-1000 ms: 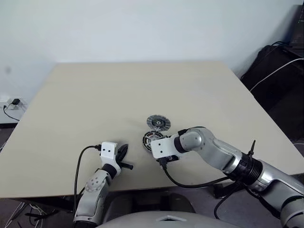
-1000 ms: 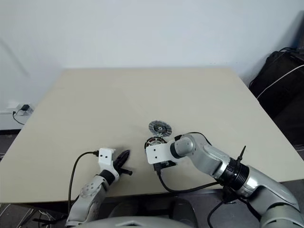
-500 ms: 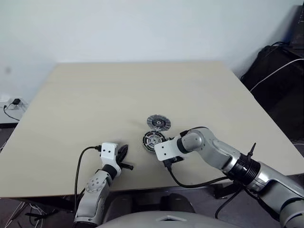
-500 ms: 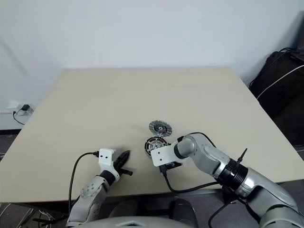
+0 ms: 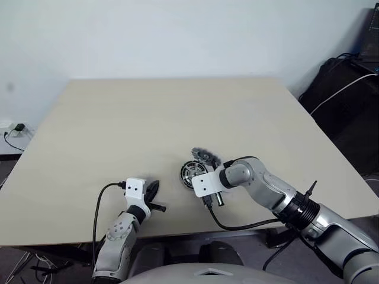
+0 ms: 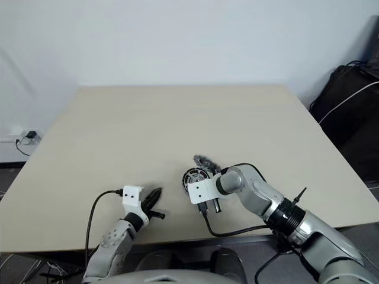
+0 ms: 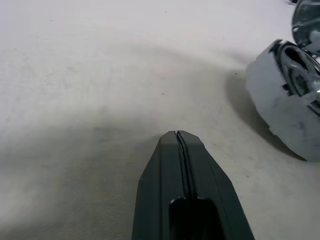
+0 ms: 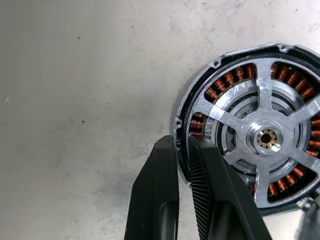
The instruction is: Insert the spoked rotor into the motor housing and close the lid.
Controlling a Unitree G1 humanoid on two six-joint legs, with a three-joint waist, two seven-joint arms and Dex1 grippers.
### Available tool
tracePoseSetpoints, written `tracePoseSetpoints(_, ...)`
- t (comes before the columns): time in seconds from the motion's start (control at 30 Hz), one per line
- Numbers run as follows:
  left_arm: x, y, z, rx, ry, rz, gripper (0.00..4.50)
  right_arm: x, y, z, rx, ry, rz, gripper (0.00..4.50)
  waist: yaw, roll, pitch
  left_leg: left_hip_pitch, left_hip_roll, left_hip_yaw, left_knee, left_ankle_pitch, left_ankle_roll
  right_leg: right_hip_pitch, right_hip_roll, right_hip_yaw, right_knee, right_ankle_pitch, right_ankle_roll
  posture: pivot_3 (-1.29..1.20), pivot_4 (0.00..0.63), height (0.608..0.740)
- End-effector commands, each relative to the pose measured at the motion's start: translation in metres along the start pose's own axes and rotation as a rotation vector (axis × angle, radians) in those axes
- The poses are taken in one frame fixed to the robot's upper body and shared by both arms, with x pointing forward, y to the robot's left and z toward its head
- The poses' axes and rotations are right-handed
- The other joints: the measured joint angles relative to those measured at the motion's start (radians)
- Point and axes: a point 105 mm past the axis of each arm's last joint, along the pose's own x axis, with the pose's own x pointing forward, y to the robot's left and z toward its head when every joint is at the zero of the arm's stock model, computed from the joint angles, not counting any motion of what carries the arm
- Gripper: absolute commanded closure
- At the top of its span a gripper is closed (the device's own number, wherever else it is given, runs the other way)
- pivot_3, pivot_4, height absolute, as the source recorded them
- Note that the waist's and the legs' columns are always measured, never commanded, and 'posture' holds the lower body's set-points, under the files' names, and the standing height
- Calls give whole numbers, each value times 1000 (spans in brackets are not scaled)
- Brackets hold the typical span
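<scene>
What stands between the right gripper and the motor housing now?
Nothing visible. The right gripper is already at the motor housing, its fingers pinching the silver rim, with the spoked rotor seated inside.

No readable text, label, brand, number or sign shows on anything.
</scene>
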Motion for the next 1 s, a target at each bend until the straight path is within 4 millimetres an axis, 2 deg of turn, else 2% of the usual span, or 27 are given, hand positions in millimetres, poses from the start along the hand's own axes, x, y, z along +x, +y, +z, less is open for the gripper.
tracePoseSetpoints(0.03,3,-4,14,6,-54,-18,4500,-11,-10,-4,46,3,-53,4411,1,0,0,0,0,0,0,0,0,0,0,0,0,0,0,0,0,740)
tracePoseSetpoints(0.13,4,-4,13,6,-52,-20,4500,-19,-5,7,144,-73,-49,4411,8,0,0,-1,0,0,0,0,0,0,0,0,0,0,0,0,0,740)
tracePoseSetpoints(0.3,4,-5,11,0,-47,-22,4500,-33,14,22,310,-159,1,4412,19,0,0,-3,0,0,0,-2,3,-2,0,-1,-1,2,-7,0,0,740)
tracePoseSetpoints(0.43,5,-8,8,-8,-38,-30,4500,-37,26,22,420,-154,2,4412,20,0,0,-3,0,-1,0,-3,5,-2,-1,-1,-1,1,-7,0,0,740)
tracePoseSetpoints(0.53,6,-9,7,-8,-34,-38,4500,-36,27,20,546,-145,-24,4412,21,0,0,-3,0,-1,1,-3,5,-2,-1,-1,-1,-1,-2,0,0,740)
tracePoseSetpoints(0.7,7,-9,7,-3,-32,-48,4500,-26,10,16,812,-142,-169,4412,20,1,1,-3,0,-1,1,-3,4,-2,-1,-1,0,0,-1,0,0,740)
tracePoseSetpoints(0.8,7,-8,6,-2,-29,-46,4500,-20,4,25,943,-167,-181,4412,20,1,1,-3,0,-1,1,-2,3,-2,-1,-1,0,0,-1,0,0,740)
tracePoseSetpoints(1.0,4,-5,5,-6,-28,-33,4500,-11,-4,32,1065,-170,-184,4412,15,2,1,-3,0,0,1,-2,3,-2,-1,-1,0,2,-4,0,0,740)
